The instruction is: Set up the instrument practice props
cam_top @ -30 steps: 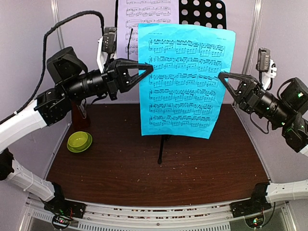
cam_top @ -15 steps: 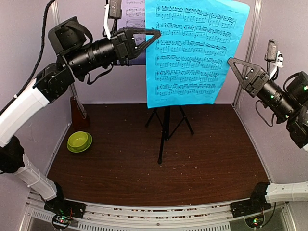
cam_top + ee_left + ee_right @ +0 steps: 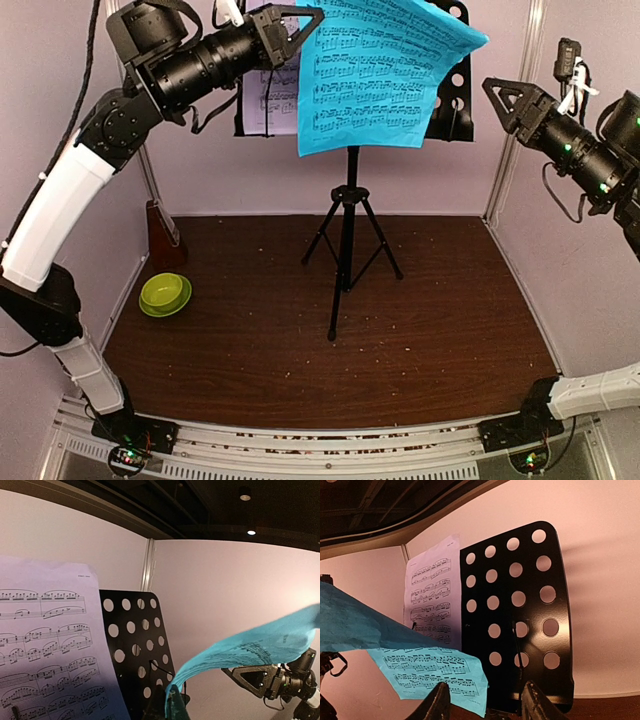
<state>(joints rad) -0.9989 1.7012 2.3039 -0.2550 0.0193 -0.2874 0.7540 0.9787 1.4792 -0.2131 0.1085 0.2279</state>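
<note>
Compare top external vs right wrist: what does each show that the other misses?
Only top external: the tripod, the lime-green bowl, the metronome by the left wall, and the left gripper pinching the left edge of the cyan sheet. Only right wrist: the perforated desk nearly whole, its right half bare. Both: the cyan sheet, the white sheet on the desk's left side, and part of the desk.

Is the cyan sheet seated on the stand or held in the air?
Held in the air: the cyan sheet billows in front of the stand, its left edge pinched by the left gripper.
</note>
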